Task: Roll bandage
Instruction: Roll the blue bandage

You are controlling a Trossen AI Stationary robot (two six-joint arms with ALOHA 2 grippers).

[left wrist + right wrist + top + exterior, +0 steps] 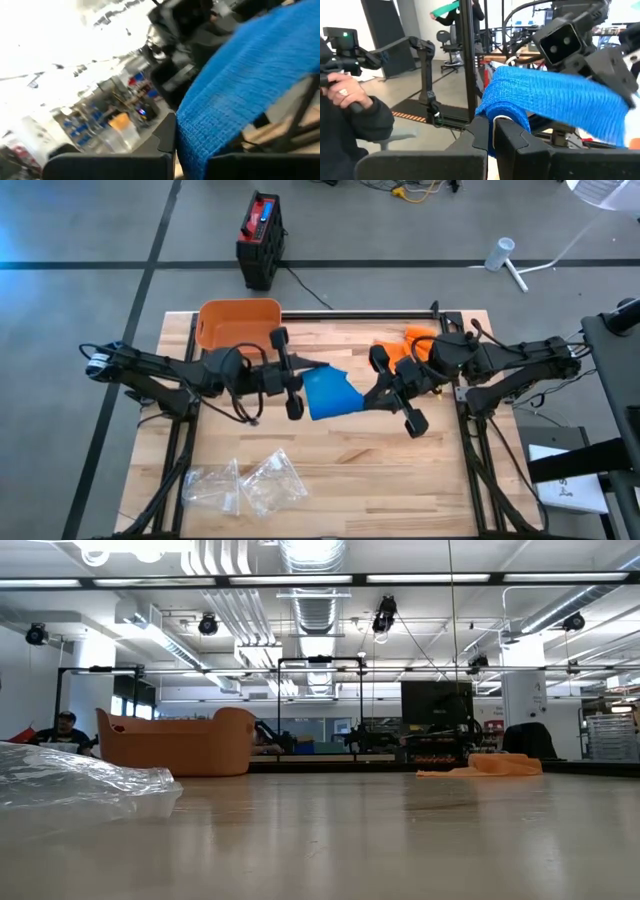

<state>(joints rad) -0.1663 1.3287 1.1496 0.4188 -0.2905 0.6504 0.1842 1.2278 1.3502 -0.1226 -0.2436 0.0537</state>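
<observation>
Stretching between both arms above the middle of the wooden surface (350,470): a blue bandage (330,393), held up off the wood. Left tool (300,388) pinched on one end of it, right tool (368,402) pinched on the other, fingers (512,142) pressed together around the gathered cloth. Farther back on the surface, an orange bin (237,326) and orange cloths (408,345); near the front edge, clear plastic bags (245,483).

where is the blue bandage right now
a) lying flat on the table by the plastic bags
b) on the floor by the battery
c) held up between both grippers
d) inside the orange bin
c) the blue bandage is stretched between the left gripper and the right gripper, both with jaws shut on it, above the table.
</observation>
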